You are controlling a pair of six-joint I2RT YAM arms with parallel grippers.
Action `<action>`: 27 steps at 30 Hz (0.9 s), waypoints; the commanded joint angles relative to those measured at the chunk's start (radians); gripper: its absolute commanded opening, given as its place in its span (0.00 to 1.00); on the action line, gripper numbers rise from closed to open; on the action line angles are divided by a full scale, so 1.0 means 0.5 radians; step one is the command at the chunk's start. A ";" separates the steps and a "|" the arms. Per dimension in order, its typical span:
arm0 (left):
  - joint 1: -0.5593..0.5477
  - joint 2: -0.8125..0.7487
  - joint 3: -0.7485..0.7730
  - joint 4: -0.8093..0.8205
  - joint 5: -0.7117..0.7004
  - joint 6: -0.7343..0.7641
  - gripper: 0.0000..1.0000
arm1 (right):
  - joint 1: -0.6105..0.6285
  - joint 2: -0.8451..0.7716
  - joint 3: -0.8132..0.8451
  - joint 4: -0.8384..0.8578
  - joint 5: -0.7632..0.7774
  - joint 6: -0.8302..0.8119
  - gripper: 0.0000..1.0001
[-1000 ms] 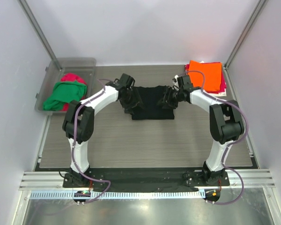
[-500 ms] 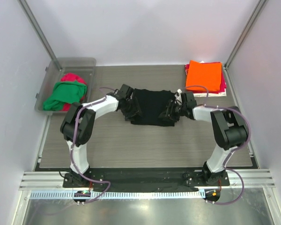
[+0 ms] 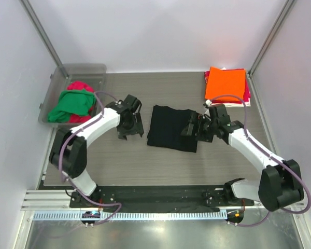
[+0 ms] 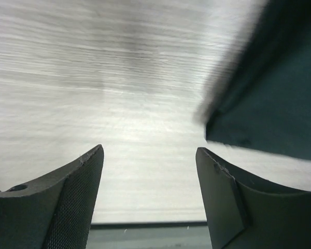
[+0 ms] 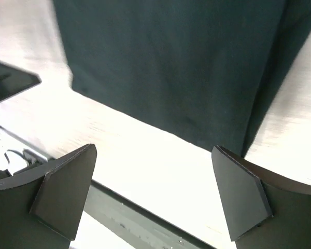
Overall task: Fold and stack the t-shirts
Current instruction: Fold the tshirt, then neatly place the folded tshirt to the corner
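Note:
A black t-shirt point(image 3: 172, 128) lies folded flat in the middle of the table. My left gripper point(image 3: 131, 129) hovers just off its left edge, open and empty. In the left wrist view, bare table shows between the jaws of that gripper point(image 4: 149, 150), and the black t-shirt point(image 4: 280, 88) is at the upper right. My right gripper point(image 3: 191, 129) sits at the shirt's right edge, open wide. In the right wrist view this gripper point(image 5: 154, 150) holds nothing, and the black t-shirt point(image 5: 171, 62) lies beyond its tips. An orange t-shirt point(image 3: 226, 84) tops a folded stack at the back right.
A clear grey bin point(image 3: 85, 69) at the back left holds a green t-shirt point(image 3: 70, 104) on a crimson-pink one point(image 3: 79, 85). A crimson-pink edge point(image 3: 246, 92) shows under the orange shirt. White walls close in on three sides. A metal rail point(image 3: 160, 199) runs along the near edge.
Both grippers have let go of the black t-shirt and opened. The left one drew away to the left, the right one back to the right. The shirt now lies flat, slightly nearer.

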 commanded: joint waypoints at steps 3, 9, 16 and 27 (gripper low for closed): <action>0.006 -0.373 0.260 -0.428 -0.218 0.140 0.73 | -0.147 -0.079 0.306 -0.322 0.203 -0.217 1.00; 0.006 -0.720 0.098 -0.542 -0.307 0.226 0.73 | -0.377 0.206 0.448 -0.291 0.115 -0.322 0.96; 0.006 -1.168 -0.218 -0.603 -0.506 0.284 0.73 | -0.479 0.528 0.644 -0.114 0.111 -0.331 0.95; 0.009 -1.681 -0.396 -0.425 -0.577 0.312 0.74 | -0.503 1.105 0.752 0.214 0.035 -0.346 0.95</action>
